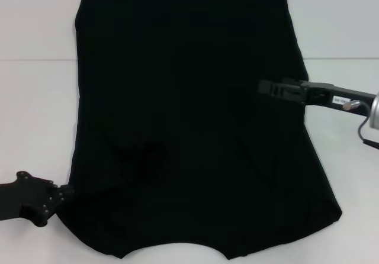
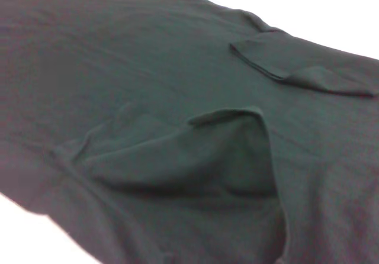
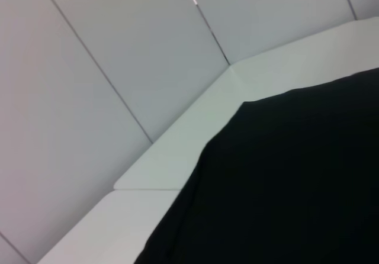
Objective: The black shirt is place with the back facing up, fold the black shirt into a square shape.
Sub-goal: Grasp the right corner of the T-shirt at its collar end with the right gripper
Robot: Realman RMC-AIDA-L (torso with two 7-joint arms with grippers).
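Observation:
The black shirt [image 1: 189, 98] lies spread flat on the white table [image 1: 35, 98], its curved neckline at the near edge. Both short sleeves are turned inward onto the body; the left wrist view shows them as a near flap [image 2: 195, 157] and a far flap [image 2: 296, 66]. My left gripper [image 1: 66, 192] sits at the shirt's near left edge, touching or just beside the cloth. My right gripper [image 1: 263, 87] reaches in from the right, over the shirt's right side at mid-length. The right wrist view shows only the shirt's [image 3: 296, 187] far part.
White tabletop [image 3: 177, 157] shows on both sides of the shirt and beyond its far hem. A grey panelled wall [image 3: 118, 68] rises behind the table. The right arm's silver link [image 1: 374, 111] stands at the right border.

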